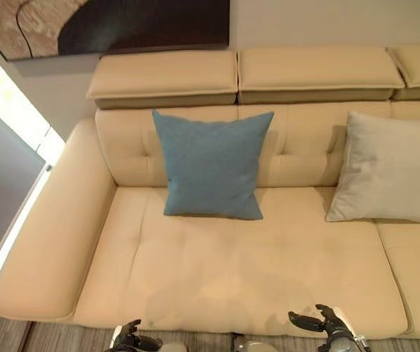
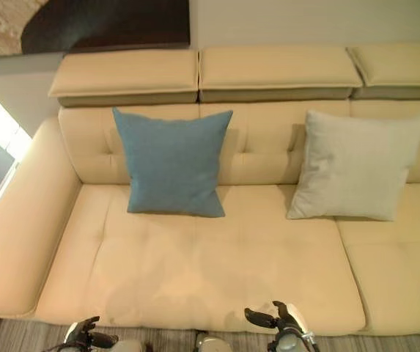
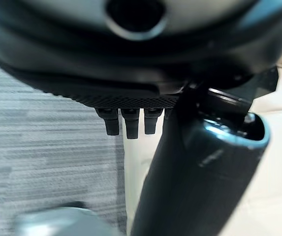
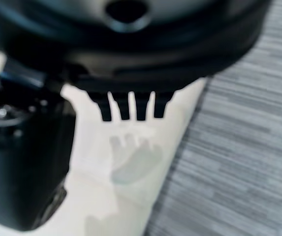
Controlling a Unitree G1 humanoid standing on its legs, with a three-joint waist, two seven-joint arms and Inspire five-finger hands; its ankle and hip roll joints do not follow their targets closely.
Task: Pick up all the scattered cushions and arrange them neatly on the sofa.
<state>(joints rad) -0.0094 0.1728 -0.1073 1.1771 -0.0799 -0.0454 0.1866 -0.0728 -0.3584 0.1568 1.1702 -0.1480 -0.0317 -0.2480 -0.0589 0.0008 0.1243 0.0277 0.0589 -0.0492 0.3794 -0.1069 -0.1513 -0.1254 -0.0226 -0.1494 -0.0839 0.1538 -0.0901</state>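
In the left eye view: blue cushion [image 1: 212,164] upright against the backrest of the cream sofa [image 1: 261,271], lower edge resting on the seat; pale grey cushion [image 1: 393,169] likewise propped upright further toward the right, well apart from the blue one. Both squarely placed. Judged: arrangement largely complete, no further cushion seen on the grey carpet [image 1: 63,341] along the sofa front. Left hand [image 1: 130,338] and right hand [image 1: 325,324] low at the seat's front edge, holding nothing. Dark framed picture [image 1: 107,26] on the wall above the headrests; bright window strip at the left.

In the right eye view: same layout confirmed; seat cushion bare between the hands and the two cushions. Third headrest visible at the far right.

In the left wrist view: fingers [image 3: 126,123] straight, side by side, nothing between them and the thumb [image 3: 200,177]. Carpet beneath, sofa edge beside.

In the right wrist view: fingers [image 4: 131,108] straight and slightly spread, empty, above the front edge of the seat, carpet alongside.

Remaining, as judged: possibly a check of the surrounding floor for stray cushions outside these views.
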